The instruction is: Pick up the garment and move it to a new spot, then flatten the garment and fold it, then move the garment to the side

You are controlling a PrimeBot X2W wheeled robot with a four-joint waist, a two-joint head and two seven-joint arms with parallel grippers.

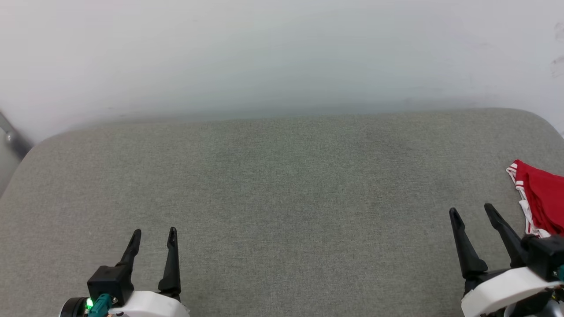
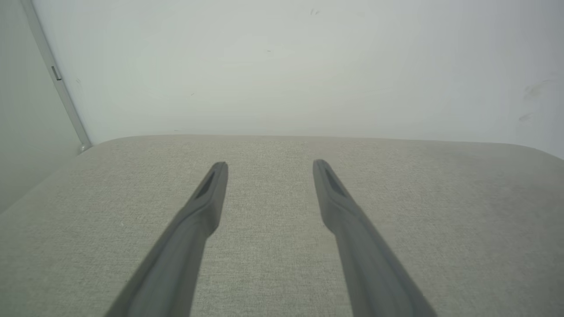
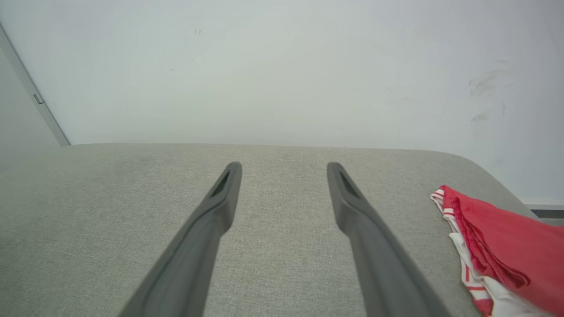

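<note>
My left gripper (image 1: 154, 230) is at lower left over the grey fabric surface (image 1: 282, 176). Its fingers are spread fairly wide and hold nothing. In the left wrist view those fingers (image 2: 198, 220) point toward the pale wall (image 2: 282, 66), with bare fabric showing in the gap between them.

My right gripper (image 1: 471, 208) is at lower right, leaning slightly left in the head view. Its fingers are parted about as wide and also hold nothing.

The garment (image 1: 539, 193) lies folded at the surface's far right edge, just beside the right gripper on its outer side. I see red cloth with white and red-white striped trim. The frame edge cuts part of it off. In the right wrist view it sits at lower right, off to the side of the right finger (image 3: 379, 246) and clear of it.
</note>
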